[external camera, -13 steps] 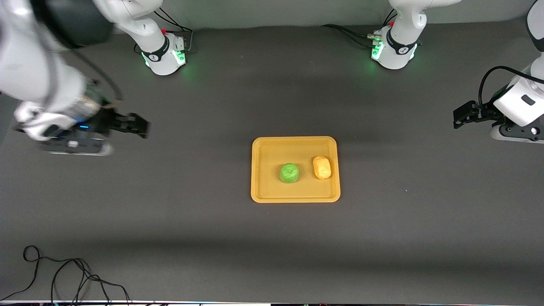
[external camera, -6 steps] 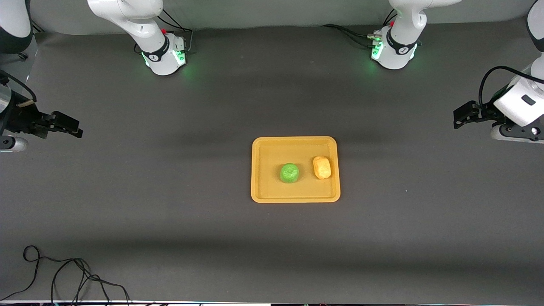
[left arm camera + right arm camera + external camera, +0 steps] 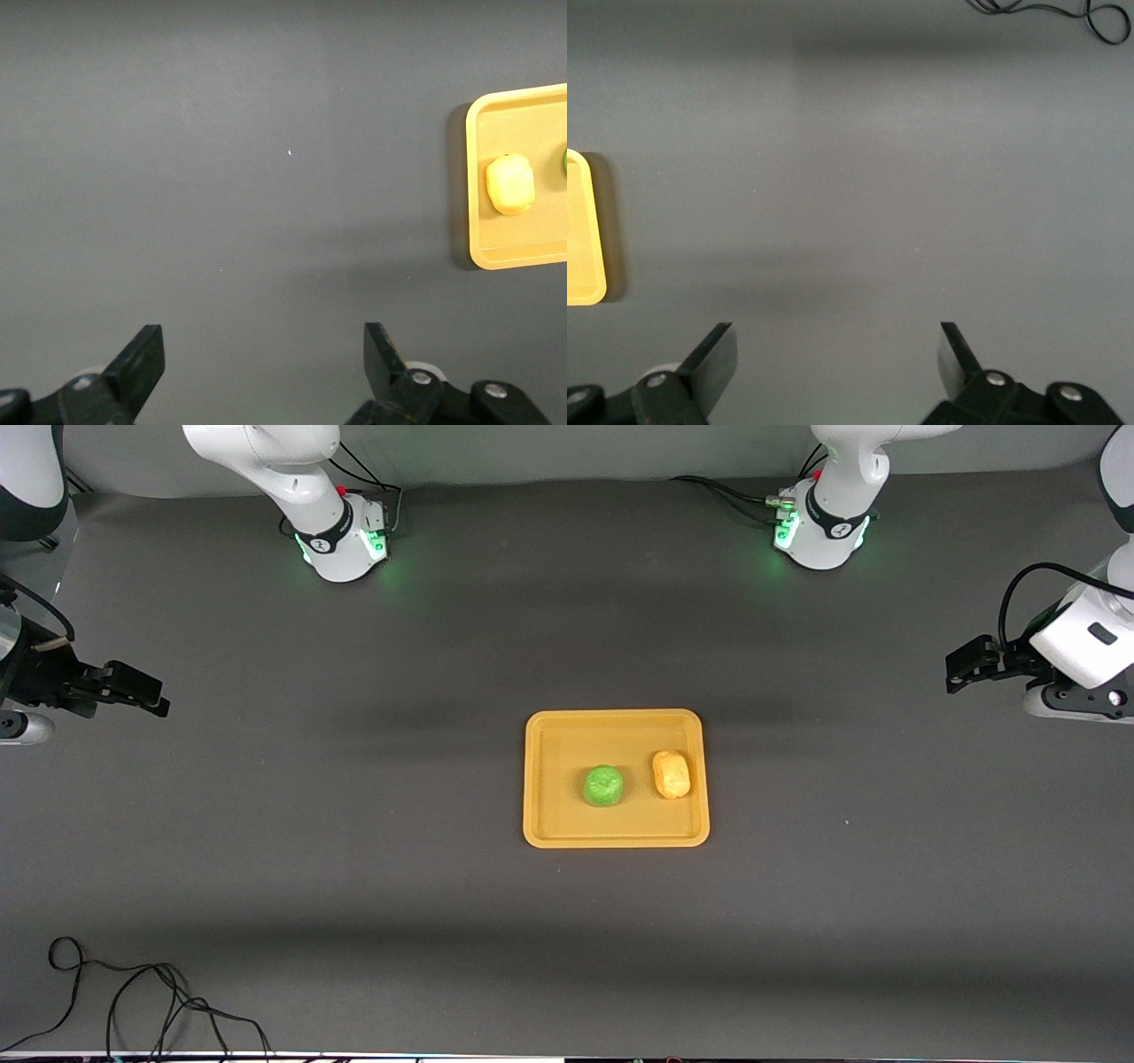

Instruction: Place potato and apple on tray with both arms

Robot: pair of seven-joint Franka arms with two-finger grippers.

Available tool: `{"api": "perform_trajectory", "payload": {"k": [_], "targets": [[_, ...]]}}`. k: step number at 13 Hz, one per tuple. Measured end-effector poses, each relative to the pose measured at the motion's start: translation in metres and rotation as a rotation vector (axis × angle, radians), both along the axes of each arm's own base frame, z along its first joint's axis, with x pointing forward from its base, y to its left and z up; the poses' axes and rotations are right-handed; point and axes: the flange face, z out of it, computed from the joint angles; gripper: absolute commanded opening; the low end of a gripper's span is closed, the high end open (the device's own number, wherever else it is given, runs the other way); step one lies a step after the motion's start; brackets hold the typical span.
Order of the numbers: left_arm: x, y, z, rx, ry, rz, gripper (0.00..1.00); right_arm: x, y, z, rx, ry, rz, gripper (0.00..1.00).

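One tray, one apple and one potato sit mid-table; a loose cable lies at the table's near edge, toward the right arm's end. The apple rests near the tray's middle, the potato just beside it at its 3 o'clock, close to the rim, apart from it. Bare dark table surrounds the tray on all sides. The right gripper hangs over the table's right-arm end, the left gripper over the left-arm end; each has its jaws spread, empty. Both arms are cut off by the frame.
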Motion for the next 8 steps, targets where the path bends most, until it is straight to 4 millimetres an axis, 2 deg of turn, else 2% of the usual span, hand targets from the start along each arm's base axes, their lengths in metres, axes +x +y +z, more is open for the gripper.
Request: {"api": "perform_trajectory", "payload": {"k": [8], "targets": [[0.0,0.0001,0.0002,0.0,0.0,0.0,1.0,0.0009,-0.0009,-0.0058,0.0,0.029,-0.001,1.0]]}}
